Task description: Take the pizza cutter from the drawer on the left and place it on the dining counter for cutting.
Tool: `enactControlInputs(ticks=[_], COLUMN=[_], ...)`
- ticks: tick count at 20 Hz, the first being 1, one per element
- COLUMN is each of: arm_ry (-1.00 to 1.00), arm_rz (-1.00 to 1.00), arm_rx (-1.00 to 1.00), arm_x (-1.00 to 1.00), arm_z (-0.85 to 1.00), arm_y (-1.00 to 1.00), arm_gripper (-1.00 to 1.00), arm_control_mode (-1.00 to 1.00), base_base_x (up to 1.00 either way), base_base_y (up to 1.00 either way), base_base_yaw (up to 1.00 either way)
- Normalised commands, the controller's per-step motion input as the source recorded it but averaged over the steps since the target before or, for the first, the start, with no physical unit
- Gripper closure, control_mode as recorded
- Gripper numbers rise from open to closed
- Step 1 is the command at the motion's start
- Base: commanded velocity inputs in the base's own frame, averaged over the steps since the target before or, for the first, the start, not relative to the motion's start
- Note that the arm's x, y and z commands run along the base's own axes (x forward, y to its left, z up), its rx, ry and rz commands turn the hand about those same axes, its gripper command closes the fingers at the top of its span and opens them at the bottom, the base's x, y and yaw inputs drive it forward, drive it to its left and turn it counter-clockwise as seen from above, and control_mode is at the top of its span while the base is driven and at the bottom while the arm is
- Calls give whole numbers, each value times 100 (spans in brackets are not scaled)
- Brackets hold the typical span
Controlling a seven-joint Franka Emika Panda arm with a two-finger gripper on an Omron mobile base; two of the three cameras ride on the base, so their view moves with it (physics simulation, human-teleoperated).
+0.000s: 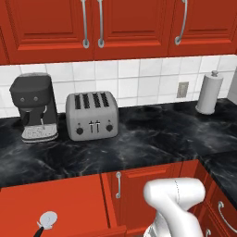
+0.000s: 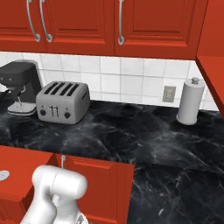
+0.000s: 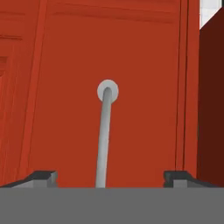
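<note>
The drawer stands open with the pizza cutter lying inside (untouched, apparently). The gripper, jaws spread wide around the handle, holds nothing; pickup and placement remain.

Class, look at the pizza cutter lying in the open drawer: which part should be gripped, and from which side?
Grip the short black handle of the pizza cutter, coming from above: it lies flat on the drawer floor, and the round wheel blade offers a poorer hold.
</note>
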Motion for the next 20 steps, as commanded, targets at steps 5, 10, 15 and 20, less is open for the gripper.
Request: enactControlInputs(ticks=[5, 10, 15, 20], arm_ry=[1, 8, 7, 9], arm_rz=[-2, -6, -6, -6], arm_rx=[0, 2, 7, 7], arm_x=[-88, -51, -18, 5], arm_z=[38, 91, 100, 100], arm_y=[-4, 0, -4, 0], arm_gripper=[-100, -100, -100, -100], arm_control_mode=[-100, -100, -100, -100], base_base_x=[0, 0, 0, 0], base_base_y=[0, 0, 0, 0], base_base_yaw=[0, 0, 0, 0])
